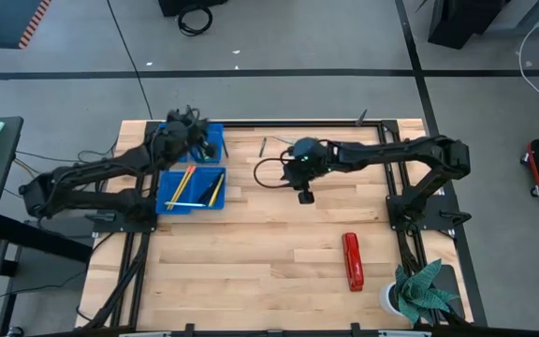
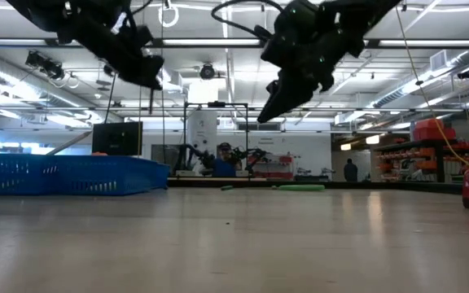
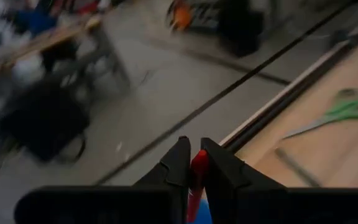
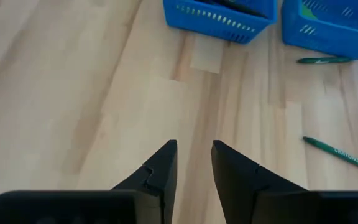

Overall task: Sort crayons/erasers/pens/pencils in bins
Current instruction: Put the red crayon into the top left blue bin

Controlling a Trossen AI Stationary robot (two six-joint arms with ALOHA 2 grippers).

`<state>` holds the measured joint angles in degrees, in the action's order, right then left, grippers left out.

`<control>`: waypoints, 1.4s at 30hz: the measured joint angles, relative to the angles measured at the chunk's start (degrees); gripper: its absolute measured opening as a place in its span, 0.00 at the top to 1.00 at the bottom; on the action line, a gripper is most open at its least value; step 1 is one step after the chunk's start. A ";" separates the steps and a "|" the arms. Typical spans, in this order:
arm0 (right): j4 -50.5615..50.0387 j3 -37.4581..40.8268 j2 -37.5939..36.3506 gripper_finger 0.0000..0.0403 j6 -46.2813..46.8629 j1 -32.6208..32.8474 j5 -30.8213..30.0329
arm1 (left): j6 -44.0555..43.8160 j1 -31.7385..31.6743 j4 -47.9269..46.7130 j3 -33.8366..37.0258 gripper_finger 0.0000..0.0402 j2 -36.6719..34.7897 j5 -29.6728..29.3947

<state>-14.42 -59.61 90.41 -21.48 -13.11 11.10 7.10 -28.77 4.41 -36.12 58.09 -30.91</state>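
Note:
My left gripper point(image 1: 191, 127) is raised over the far blue bin point(image 1: 211, 142), shut on a short red crayon point(image 3: 197, 167). The near blue bin point(image 1: 192, 190) holds yellow and orange pencils point(image 1: 183, 185) lying on its floor. My right gripper point(image 1: 304, 187) hangs open above bare table near the middle, its fingers point(image 4: 194, 149) on nothing. In the right wrist view, two green crayons point(image 4: 339, 153) point(image 4: 323, 60) lie flat on the wood near the two bins point(image 4: 219, 18). Erasers and pens do not show clearly. My left gripper pinches the red crayon between its two fingers; the crayon's red end point(image 3: 198, 158) shows in the gap just behind the fingertips. The crayon runs along the fingers and is lifted clear of the table. Its lower part is hidden by the fingers.
Green-handled scissors point(image 3: 344, 109) lie on the wood by the far edge. A red stapler point(image 1: 352, 260) lies toward the near right, with a potted plant point(image 1: 421, 290) at the near right corner. A black frame rail point(image 1: 298, 123) borders the far edge.

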 joint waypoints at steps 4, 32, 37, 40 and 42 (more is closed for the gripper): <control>8.05 4.60 -0.01 0.74 -1.21 -0.42 -0.07 | -3.65 -6.58 -4.28 0.02 0.92 1.08 -0.35; 8.99 5.39 -0.04 0.74 0.29 -0.36 -0.05 | -9.48 -24.60 -19.55 -0.07 0.92 15.02 2.87; 8.97 5.39 -0.05 0.74 0.29 -0.36 -0.05 | -9.45 -24.64 -19.35 -0.07 0.96 14.99 2.75; 8.97 5.39 -0.04 0.74 0.29 -0.36 -0.05 | -9.45 -24.63 -19.32 -0.07 0.94 14.99 2.78; 8.97 5.39 -0.04 0.74 0.29 -0.36 -0.05 | -9.45 -24.63 -19.33 -0.07 0.92 14.99 2.80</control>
<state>-5.45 -54.22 90.37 -21.19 -13.47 11.05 -2.35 -53.41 -14.92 -36.18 73.08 -28.12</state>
